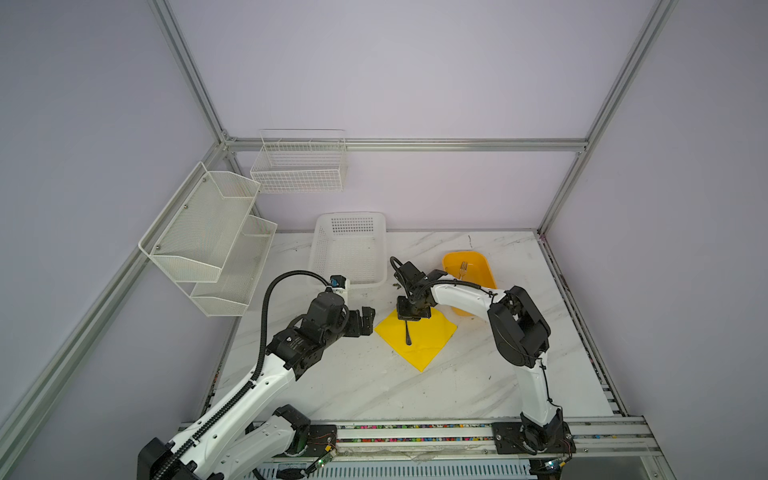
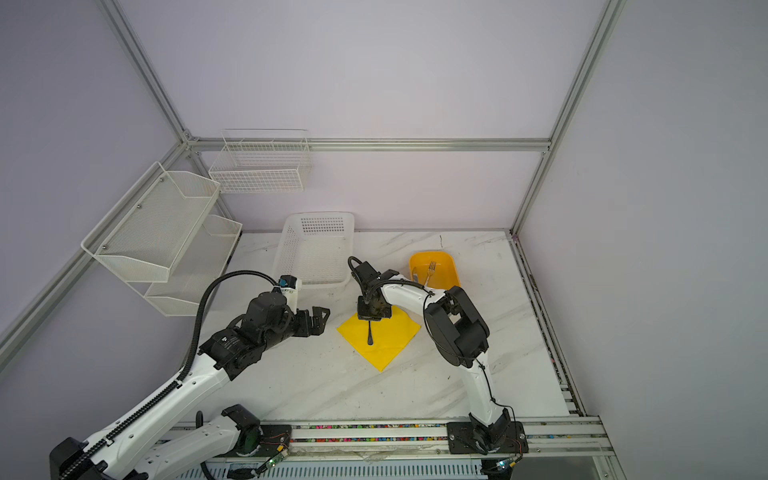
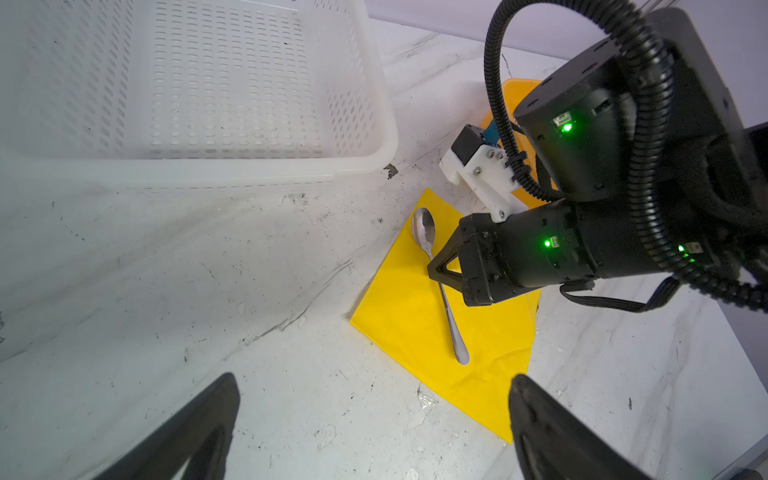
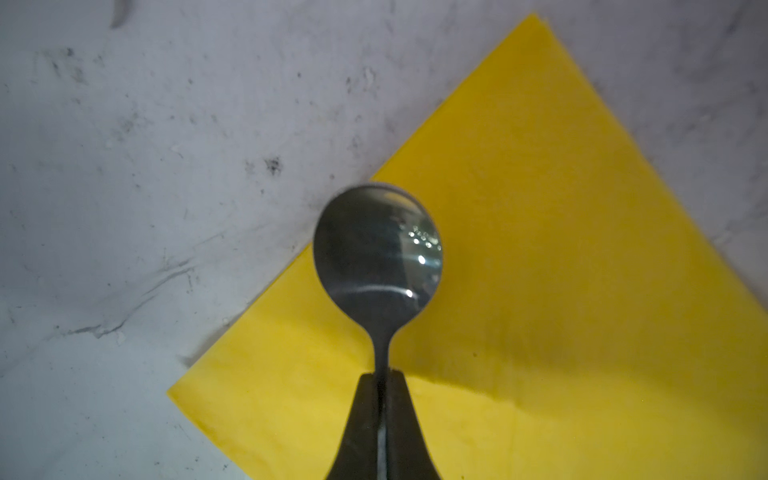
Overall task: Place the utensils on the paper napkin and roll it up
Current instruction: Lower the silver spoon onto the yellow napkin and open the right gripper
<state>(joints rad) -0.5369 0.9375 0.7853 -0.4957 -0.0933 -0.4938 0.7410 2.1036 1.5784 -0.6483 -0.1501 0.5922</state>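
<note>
A white marble-patterned surface [image 1: 374, 386] sits inside a lilac-walled enclosure, with white wire racks [image 1: 208, 237] fixed to the left wall. The paper napkin [image 1: 432, 340] lies flat and unrolled near the middle of the surface, turned so that one corner points toward the near edge. The spoon [image 3: 444, 299] stretches across the napkin with its bowl at the far edge and its handle running toward the middle of the sheet. The right jaws are pressed together on the spoon's neck, just behind the bowl. Whether the spoon rests fully on the paper cannot be told.

The left jaws stand wide apart, holding nothing. Their dark fingers [image 3: 552, 432] hover over bare surface just beside the napkin's left corner.

The fork [image 1: 463, 269] lies in an orange-yellow tub [image 1: 482, 266] behind the right arm, tines toward the back wall. A white perforated basket [image 1: 349, 249] stands near the back, left of the tub and only a short gap from the napkin
</note>
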